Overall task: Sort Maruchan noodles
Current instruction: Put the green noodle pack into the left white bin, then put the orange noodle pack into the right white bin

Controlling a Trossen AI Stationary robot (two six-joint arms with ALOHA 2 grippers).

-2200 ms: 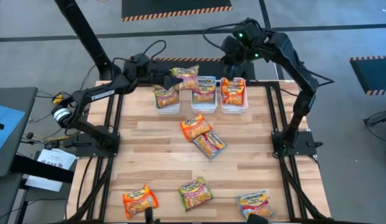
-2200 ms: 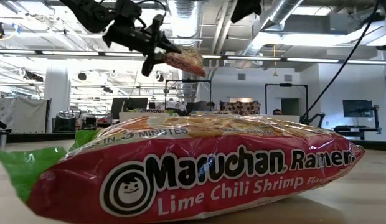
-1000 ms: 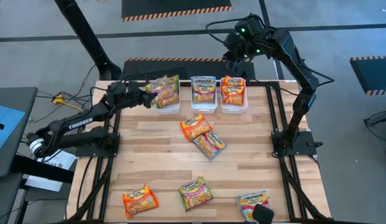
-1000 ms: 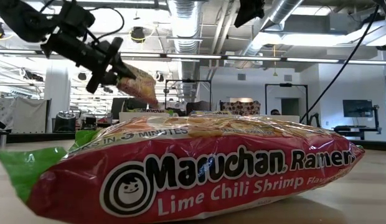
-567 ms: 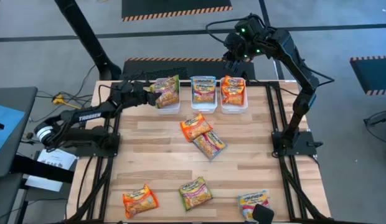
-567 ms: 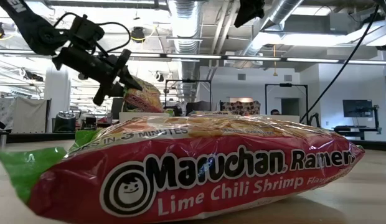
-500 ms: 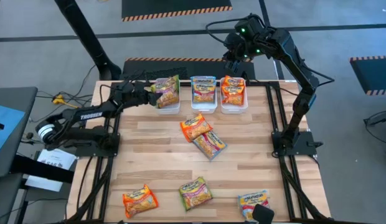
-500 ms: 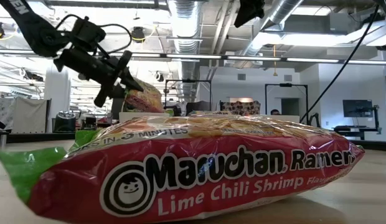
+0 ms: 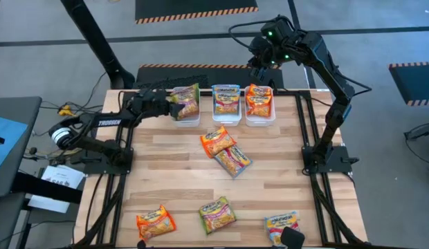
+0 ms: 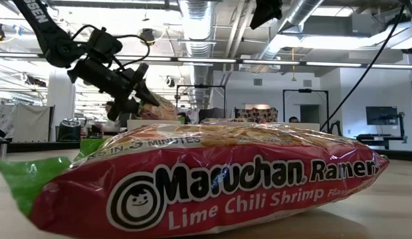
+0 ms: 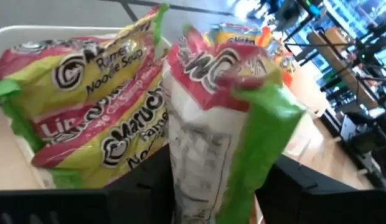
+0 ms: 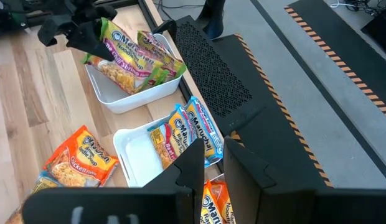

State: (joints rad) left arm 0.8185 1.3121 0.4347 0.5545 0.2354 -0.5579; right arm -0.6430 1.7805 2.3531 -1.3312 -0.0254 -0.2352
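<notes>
Wrist view shows left claw (image 11: 211, 186) straddling green-edged packet (image 11: 224, 124).

Left gripper (image 12: 87, 38) over a white bin (image 12: 127, 93), green-edged packet (image 12: 121, 53) between its fingers; neighbouring bin (image 12: 134, 152) holds a blue-edged packet (image 12: 196, 134).

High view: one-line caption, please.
Left gripper lowers a green-edged packet into the leftmost white bin; right gripper waits above the bins.
</notes>
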